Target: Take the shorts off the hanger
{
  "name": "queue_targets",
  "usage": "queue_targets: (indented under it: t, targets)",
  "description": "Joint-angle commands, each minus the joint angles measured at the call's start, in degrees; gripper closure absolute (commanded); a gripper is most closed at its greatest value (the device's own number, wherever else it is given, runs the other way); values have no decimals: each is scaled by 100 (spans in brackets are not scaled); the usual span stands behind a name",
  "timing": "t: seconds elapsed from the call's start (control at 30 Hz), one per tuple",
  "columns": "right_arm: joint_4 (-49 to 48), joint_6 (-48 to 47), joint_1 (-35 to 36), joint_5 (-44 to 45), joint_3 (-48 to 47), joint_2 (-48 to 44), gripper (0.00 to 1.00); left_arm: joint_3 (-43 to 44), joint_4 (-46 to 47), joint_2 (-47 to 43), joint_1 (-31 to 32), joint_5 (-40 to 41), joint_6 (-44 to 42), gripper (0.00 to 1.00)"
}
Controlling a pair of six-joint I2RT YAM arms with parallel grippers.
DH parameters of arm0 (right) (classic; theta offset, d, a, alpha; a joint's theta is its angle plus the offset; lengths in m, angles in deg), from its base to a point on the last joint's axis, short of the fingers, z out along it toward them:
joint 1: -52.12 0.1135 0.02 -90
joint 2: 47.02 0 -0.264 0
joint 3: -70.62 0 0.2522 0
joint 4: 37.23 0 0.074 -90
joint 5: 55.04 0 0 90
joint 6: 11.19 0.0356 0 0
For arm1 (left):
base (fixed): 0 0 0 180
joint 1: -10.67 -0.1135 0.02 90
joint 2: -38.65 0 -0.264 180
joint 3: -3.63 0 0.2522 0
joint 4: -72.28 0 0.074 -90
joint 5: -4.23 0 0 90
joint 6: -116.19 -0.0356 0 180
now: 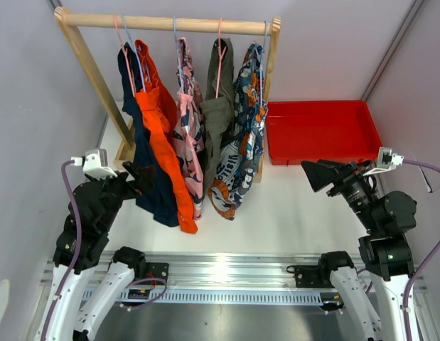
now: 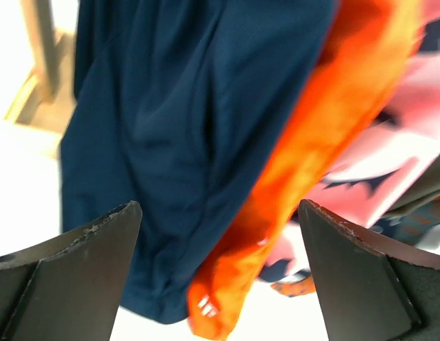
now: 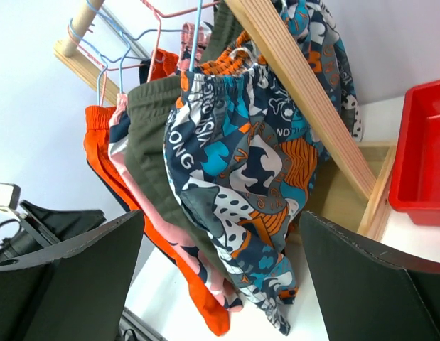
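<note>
Five pairs of shorts hang on wire hangers from a wooden rack [image 1: 170, 23]: plain navy [image 1: 143, 153], bright orange [image 1: 163, 145], pink with dark print [image 1: 189, 135], olive green [image 1: 218, 117] and navy floral [image 1: 241, 149]. My left gripper [image 1: 141, 175] is open, close beside the navy pair's lower part; its wrist view shows navy cloth [image 2: 177, 142] and orange cloth [image 2: 312, 149] ahead of the jaws, not between them. My right gripper [image 1: 315, 174] is open and empty, to the right of the floral pair [image 3: 255, 177], apart from it.
A red tray [image 1: 323, 131] sits on the white table at the back right, beside the rack's right post [image 1: 271, 64]. The rack's slanted brace [image 3: 305, 92] and base [image 3: 379, 192] show in the right wrist view. Grey walls close in on both sides.
</note>
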Motion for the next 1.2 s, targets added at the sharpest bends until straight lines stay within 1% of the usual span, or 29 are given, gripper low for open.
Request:
queue_targets:
  t: [0.0, 0.07, 0.1, 0.17, 0.23, 0.3, 0.33, 0.37, 0.4, 0.43, 0.47, 0.5, 0.57, 0.6, 0.63, 0.67, 0.7, 0.77, 0.8, 0.87, 0.9, 0.93, 0.97, 1.0, 1.03, 1.07, 1.1, 1.13, 1.17]
  targets:
    - [-313, -311, 16, -86, -162, -12, 1, -77, -334, -152, 23, 318, -423, 1]
    - [-612, -453, 25, -122, -136, 32, 1, -104, -325, -213, 23, 335, -458, 1]
    - [-788, -471, 25, -9, -205, 93, 1, -147, -290, -292, 23, 379, -467, 1]
    - [-694, -515, 25, 386, -477, 460, 1, -217, -255, -380, 23, 371, -467, 1]
    - [-544, -663, 16, 423, -1030, 813, 0, -305, -97, -468, 23, 283, -545, 1]
    - [-334, -752, 34, 283, -1739, 1497, 1, -324, -157, -442, -12, 343, -572, 1]
    - [-263, -805, 25, 256, -1996, 1735, 1, -297, -236, -425, -38, 483, -555, 4]
    - [-254, -814, 42, 256, -2443, 2146, 0, -210, -280, -416, -65, 528, -555, 10]
    - [-280, -849, 69, 300, -2647, 2307, 0, -174, -263, -442, -65, 502, -555, 17]
    - [-297, -893, 95, 343, -2823, 2448, 1, -131, -185, -512, -65, 406, -624, 22]
    - [-306, -1015, 121, 440, -2990, 2562, 1, -61, -158, -495, -65, 40, -660, 23]
    - [-332, -1086, 139, 467, -3227, 2729, 0, 427, -184, -425, -65, -68, -651, 21]
    - [-429, -1235, 192, 642, -3273, 2792, 1, 922, -254, 48, -65, -235, -704, 18]
    - [-560, -1236, 209, 695, -3195, 2809, 1, 1742, -307, 259, -65, -288, -774, 17]
    - [-587, -1245, 236, 730, -3151, 2844, 1, 2020, -412, 505, -65, -358, -983, 14]
    - [-640, -1210, 253, 774, -3020, 2853, 1, 2310, -482, 1012, -65, -507, -1064, 13]
    - [-675, -1175, 280, 809, -2940, 2862, 1, 3122, -587, 1278, -65, -613, -1151, 12]
    - [-693, -1139, 402, 941, -2669, 2862, 1, 3882, -711, 2032, -56, -850, -1152, 11]
    - [-676, -1157, 455, 994, -2580, 2845, 0, 4087, -720, 2228, -47, -1191, -1109, 11]
    - [-519, -1244, 648, 1265, -2413, 2783, 0, 4692, -607, 2789, 66, -1422, -994, 10]
    - [-430, -1349, 693, 1397, -2377, 2757, 1, 4817, -502, 2984, 163, -1518, -933, 9]
    - [-264, -1394, 780, 1668, -2307, 2705, 1, 5297, -501, 3221, 442, -1484, -933, 8]
    - [-184, -1446, 798, 1758, -2280, 2669, 1, 5502, -544, 3475, 636, -1397, -950, 8]
    - [-88, -1482, 807, 1820, -2254, 2651, 1, 5704, -640, 4043, 899, -1240, -1089, 8]
    - [9, -1560, 816, 1890, -2236, 2634, 1, 6167, -720, 4362, 1154, -899, -1195, 8]
    - [219, -1587, 825, 1926, -2201, 2599, 1, 6702, -799, 4687, 1627, -660, -1301, 8]
    - [308, -1605, 825, 1961, -2175, 2581, 1, 6943, -921, 5021, 1831, -527, -1415, 8]
    - [378, -1649, 834, 2022, -2131, 2546, 1, 7511, -975, 5642, 1973, -404, -1451, 9]
    - [501, -1675, 834, 2057, -2035, 2450, 0, 8030, -1010, 5936, 2166, -386, -1451, 9]
